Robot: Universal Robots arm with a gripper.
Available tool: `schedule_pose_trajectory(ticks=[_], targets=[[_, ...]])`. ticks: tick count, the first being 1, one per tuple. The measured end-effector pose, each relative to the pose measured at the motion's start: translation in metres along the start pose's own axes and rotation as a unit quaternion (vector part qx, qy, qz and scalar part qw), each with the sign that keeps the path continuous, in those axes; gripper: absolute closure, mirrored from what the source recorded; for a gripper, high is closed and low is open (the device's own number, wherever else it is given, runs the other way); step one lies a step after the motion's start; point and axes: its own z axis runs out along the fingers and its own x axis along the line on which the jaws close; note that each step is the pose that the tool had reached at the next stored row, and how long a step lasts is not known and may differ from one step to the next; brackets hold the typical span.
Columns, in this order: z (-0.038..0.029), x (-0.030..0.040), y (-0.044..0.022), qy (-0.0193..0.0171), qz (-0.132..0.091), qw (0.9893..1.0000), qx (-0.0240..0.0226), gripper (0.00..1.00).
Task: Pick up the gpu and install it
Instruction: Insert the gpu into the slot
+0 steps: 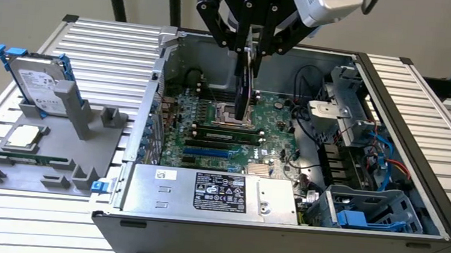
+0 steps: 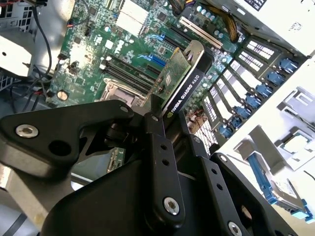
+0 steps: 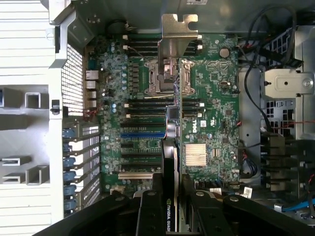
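Note:
My gripper (image 1: pixel 253 51) is shut on the gpu (image 1: pixel 247 89), which hangs edge-on above the green motherboard (image 1: pixel 279 115) inside the open computer case (image 1: pixel 403 125). In the second wrist view the gpu (image 2: pixel 184 81) shows a green board on one face, a black cooler on the other and a rounded silver edge at its far end, clamped between the black fingers (image 2: pixel 160 142). In the first wrist view the gpu (image 3: pixel 171 152) runs across the expansion slots (image 3: pixel 142 147), with its silver bracket over the processor socket (image 3: pixel 156 78). The card is clear of the board, not seated in a slot.
At the exterior view's left, a grey fixture (image 1: pixel 87 146) holds a silver hard drive with blue rails (image 1: pixel 40 82), a processor chip (image 1: pixel 23 136) and a memory stick (image 1: pixel 29 159). A power supply (image 1: pixel 208 193) fills the case front. Cables (image 1: pixel 305 90) and a drive cage (image 1: pixel 363 213) line its right side.

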Motion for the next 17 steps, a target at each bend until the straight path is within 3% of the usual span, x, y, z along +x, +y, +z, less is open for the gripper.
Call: schedule_pose_trajectory(ticks=[17], targets=[[0.0,0.0,0.0,0.0006,-0.006,1.0,-0.0002,1.0]])
